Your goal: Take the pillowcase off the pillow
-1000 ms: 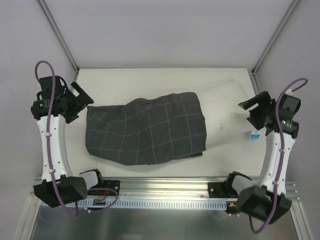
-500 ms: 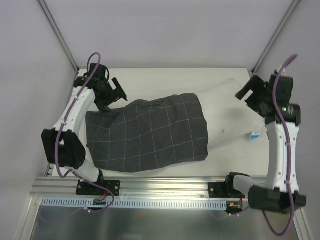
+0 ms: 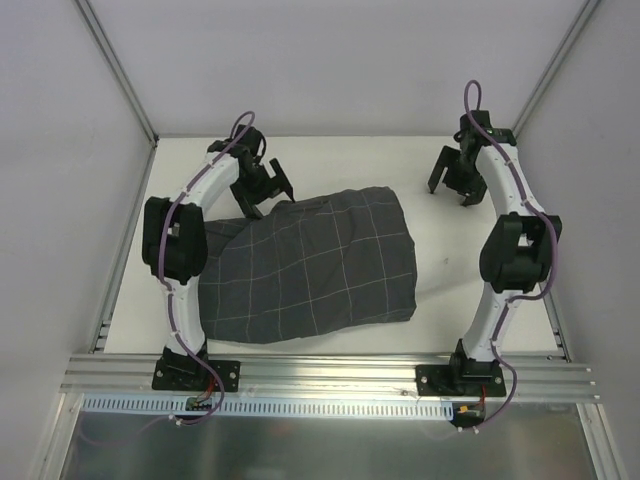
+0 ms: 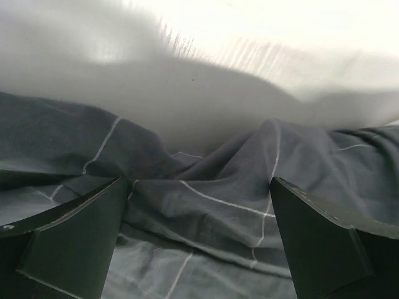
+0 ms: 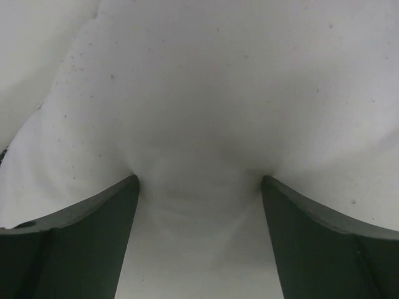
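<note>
The pillowcase (image 3: 300,262) lies spread in the middle of the table (image 3: 340,158), dark grey with a thin light grid, its surface rumpled. Its right end is still pulled over the pillow (image 5: 199,93), whose plain white body runs out from under the grey cover toward the right side of the table. In the top view the pillow is hard to tell from the pale table.

The left tool (image 3: 268,197) is at the far left edge of the pillowcase, with the arm arched over that end of the cloth. Its wrist camera shows the left tool (image 4: 196,184) spread wide, with folds of grey cloth and a bit of grid line lying between the two fingers and nothing clamped. Pale surface shows beyond the folds.

The right tool (image 3: 450,191) is near the far right corner of the table, well apart from the grey cover. In its wrist view the right tool (image 5: 199,180) is also spread wide, both fingertips set against the white pillow, which dimples slightly around them.
</note>
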Controlling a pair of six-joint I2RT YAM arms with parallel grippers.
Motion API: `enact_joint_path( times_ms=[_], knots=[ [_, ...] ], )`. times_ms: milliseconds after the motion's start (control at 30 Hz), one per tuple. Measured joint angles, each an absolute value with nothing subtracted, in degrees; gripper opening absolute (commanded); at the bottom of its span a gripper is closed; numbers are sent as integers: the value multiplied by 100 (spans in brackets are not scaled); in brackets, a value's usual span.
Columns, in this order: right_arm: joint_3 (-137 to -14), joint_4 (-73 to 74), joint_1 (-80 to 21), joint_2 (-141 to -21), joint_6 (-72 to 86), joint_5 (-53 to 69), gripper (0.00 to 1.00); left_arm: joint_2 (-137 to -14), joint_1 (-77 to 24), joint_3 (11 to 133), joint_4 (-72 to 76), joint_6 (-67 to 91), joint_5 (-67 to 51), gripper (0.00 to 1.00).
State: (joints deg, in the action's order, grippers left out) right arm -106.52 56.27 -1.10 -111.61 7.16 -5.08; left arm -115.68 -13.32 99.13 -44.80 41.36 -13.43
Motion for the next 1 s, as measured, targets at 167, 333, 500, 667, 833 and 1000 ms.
enact_joint_path(
  times_ms=[167,333,500,667,833,1000],
  knots=[
    [-10274,5323,-137,-11231,735,-489,11,-11900,-1544,9727,-4491,4064,-1557,0],
    [-9719,4971,27,-10652,969,-283,1,-11509,-1592,9406,-4390,3927,-1625,0],
    [-9105,4786,510,-9957,1380,196,1,-10125,-1483,8683,-4322,3955,-1553,0],
    [-8674,4812,1013,-9310,1796,1260,1,-8836,-847,8318,-4296,3957,-1964,0],
    [-8674,4969,1170,-8923,1957,1951,1,-8311,513,8267,-4532,3719,-2287,0],
    [-8650,4915,2047,-8534,2058,1586,1,-8230,1850,8322,-5013,3411,-2224,0]
  ],
)
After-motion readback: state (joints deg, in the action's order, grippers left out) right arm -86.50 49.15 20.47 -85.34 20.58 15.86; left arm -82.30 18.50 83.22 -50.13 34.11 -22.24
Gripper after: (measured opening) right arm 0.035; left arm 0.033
